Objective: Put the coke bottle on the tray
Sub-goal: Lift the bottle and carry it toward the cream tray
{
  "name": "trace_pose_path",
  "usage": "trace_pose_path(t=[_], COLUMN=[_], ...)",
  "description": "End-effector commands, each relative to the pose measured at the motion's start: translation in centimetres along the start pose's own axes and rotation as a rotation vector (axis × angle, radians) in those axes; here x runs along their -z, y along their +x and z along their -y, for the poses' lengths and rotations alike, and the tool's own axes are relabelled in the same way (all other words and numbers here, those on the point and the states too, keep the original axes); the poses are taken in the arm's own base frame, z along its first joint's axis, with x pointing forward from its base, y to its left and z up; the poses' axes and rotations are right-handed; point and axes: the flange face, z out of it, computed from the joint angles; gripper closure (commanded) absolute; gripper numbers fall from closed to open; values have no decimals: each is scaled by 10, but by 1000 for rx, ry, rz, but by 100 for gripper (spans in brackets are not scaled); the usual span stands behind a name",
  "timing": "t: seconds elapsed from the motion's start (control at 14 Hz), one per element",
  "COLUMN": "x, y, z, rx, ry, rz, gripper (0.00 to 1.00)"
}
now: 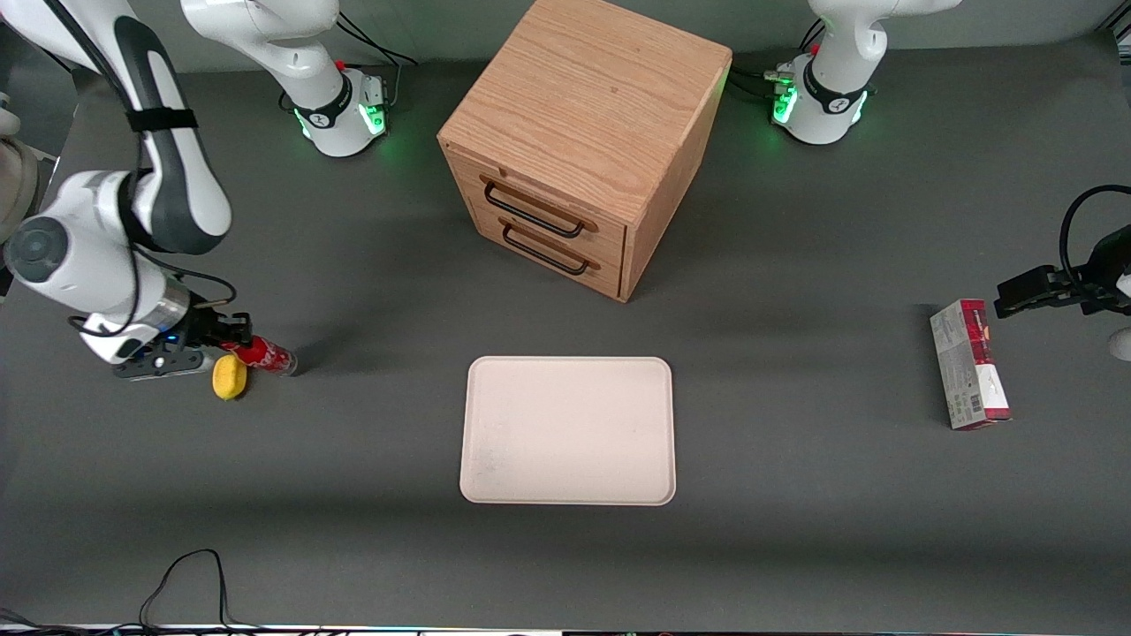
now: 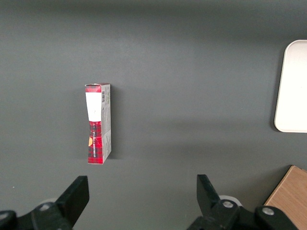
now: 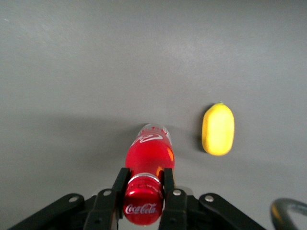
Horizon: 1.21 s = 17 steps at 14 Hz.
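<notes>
Two fingers of gripper (image 3: 144,194) clamped at neck of coke bottle (image 3: 149,155), lower left of front frame beside lemon (image 1: 230,377); hanging upright for carrying to tray (image 1: 568,430).

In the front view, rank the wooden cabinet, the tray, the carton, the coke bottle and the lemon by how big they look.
1. Wooden cabinet
2. Tray
3. Carton
4. Coke bottle, held at its neck by the gripper at the working arm's end of the table
5. Lemon, though bottle and lemon look close.

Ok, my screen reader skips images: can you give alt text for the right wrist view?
The black two-finger gripper is shut on the neck of the small red coke bottle, above the grey table. A yellow lemon-shaped object lies beside the bottle.
</notes>
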Motion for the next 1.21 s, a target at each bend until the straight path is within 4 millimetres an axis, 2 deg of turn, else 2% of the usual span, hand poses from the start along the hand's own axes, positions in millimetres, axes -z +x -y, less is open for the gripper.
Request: trace_pose_path(t=[0.0, 0.21, 0.43, 0.5, 0.57, 0.71, 0.79, 0.86, 0.93, 1.0, 1.14], x=[93, 179, 257, 273, 279, 279, 277, 277, 275, 275, 264], y=[13, 11, -5, -8, -9, -6, 0, 11, 27, 41, 59], z=[-5, -5, -3, -2, 0, 12, 39, 75, 104, 150, 215], rx=[22, 36, 32, 36, 37, 47, 90, 124, 108, 133, 169], ry=[13, 17, 13, 13, 12, 14, 11, 6, 5, -1, -3], rz=[17, 37, 24, 19, 18, 16, 19, 6, -4, -22, -36], gripper=[90, 90, 90, 90, 90, 90, 90, 90, 90, 90, 91])
